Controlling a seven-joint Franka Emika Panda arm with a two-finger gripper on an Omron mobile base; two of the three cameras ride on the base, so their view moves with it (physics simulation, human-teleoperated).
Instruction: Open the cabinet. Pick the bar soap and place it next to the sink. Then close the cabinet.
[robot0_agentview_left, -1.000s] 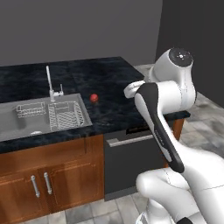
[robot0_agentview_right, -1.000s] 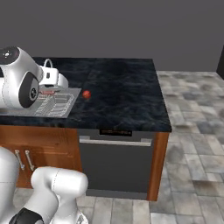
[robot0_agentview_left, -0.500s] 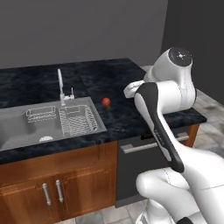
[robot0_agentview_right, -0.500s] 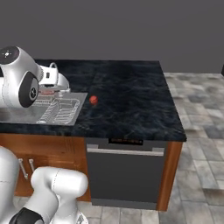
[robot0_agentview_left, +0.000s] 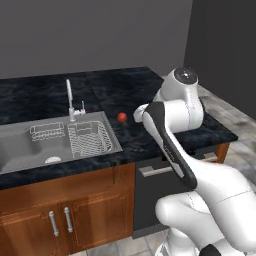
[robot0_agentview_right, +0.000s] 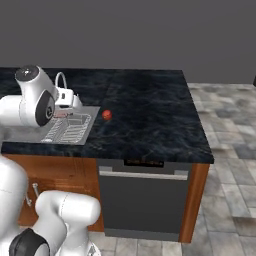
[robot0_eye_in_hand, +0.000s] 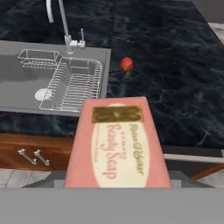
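A: What is the gripper doing, and what is it carrying?

B: The fingertips are hidden under the bar soap (robot0_eye_in_hand: 117, 144), so the jaw width cannot be read directly. The pink block, label up, is riding close against the hand camera and well above the counter, so it is judged to be clamped in the gripper and not resting on anything.

A: Why is it being carried high and flat?

B: Probably so that it clears the counter edge while the arm is moving toward the drop spot. The label is facing the camera and the long side is running along the gripper's line of sight.

A: Where is the soap in relation to the goal?

B: The sink (robot0_eye_in_hand: 17, 94) is lying up and to the left in the hand view, with its wire rack (robot0_eye_in_hand: 72, 83) in the right half of the basin and the faucet (robot0_eye_in_hand: 65, 26) behind it. The soap is hovering over the front edge of the dark countertop (robot0_eye_in_hand: 175, 87), near the basin's right front corner.

A: What is sitting on the landing area?

B: A small red ball (robot0_eye_in_hand: 126, 64) is lying just right of the basin, apart from it. The bare stone in front of it looks like the likeliest spot.

A: How far along is the task?

B: Placing is pending, then closing the cabinet.
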